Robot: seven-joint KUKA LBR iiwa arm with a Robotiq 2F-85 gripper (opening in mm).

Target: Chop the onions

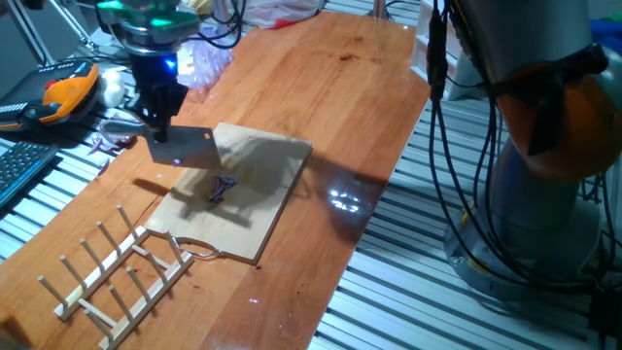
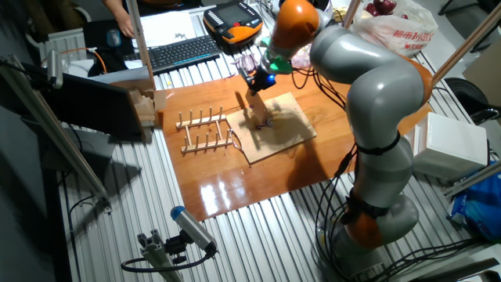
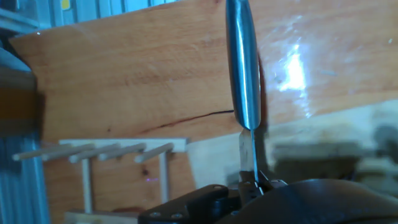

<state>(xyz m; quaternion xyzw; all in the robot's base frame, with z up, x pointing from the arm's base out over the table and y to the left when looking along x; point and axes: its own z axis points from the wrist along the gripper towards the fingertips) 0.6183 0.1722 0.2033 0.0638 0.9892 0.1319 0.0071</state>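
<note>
Right now I have my black two-finger gripper clamped on the blade of a flat grey steel cleaver next to its handle, the blade hanging just above the pale wooden chopping board near that board's far-left corner. The small purple onion slivers lie near the board's middle, slightly toward its near edge and just off the blade's line. I judge I am between chops: the next move calls for sliding the blade over the slivers, then pressing straight down.

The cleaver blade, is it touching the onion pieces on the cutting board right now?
No, the cleaver hangs above the cutting board, clear of the onion pieces beneath it.
</note>
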